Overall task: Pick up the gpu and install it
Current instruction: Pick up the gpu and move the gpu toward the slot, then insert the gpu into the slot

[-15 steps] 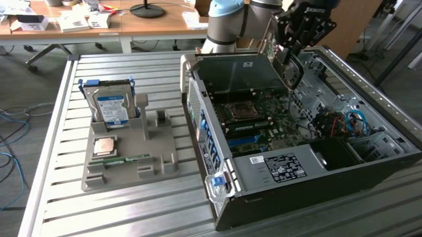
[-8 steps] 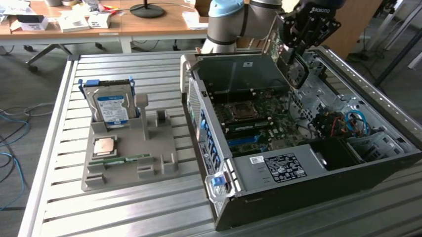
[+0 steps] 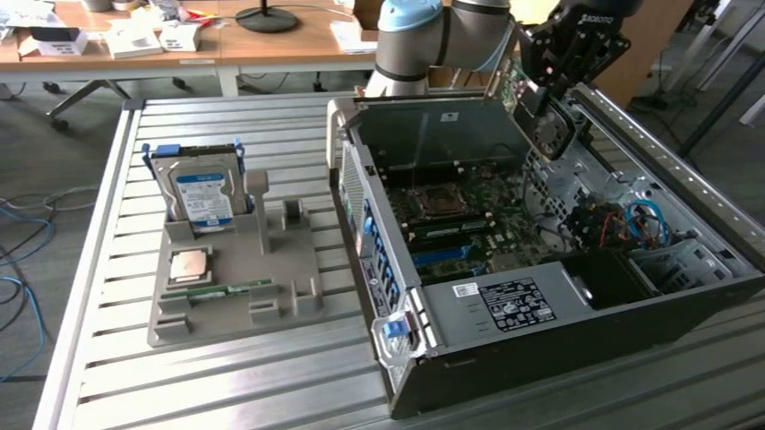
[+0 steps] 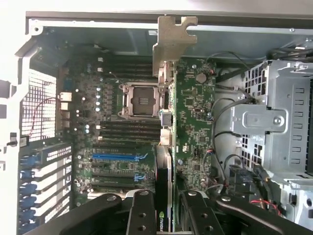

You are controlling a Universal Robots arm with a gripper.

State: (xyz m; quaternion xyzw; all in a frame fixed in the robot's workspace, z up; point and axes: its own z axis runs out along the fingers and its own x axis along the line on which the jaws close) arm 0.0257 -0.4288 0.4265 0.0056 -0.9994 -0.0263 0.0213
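My gripper hangs over the open computer case and is shut on the gpu, a thin dark card that points down towards the motherboard. In the wrist view the gpu appears edge-on between my two black fingers, with its silver bracket at the far end. The card is above the board, clear of the slots; the blue slot lies beside it.
A grey fixture tray on the slatted table holds a hard drive with a blue-white label, a CPU chip and a green memory stick. A drive cage and cables fill the case's right side.
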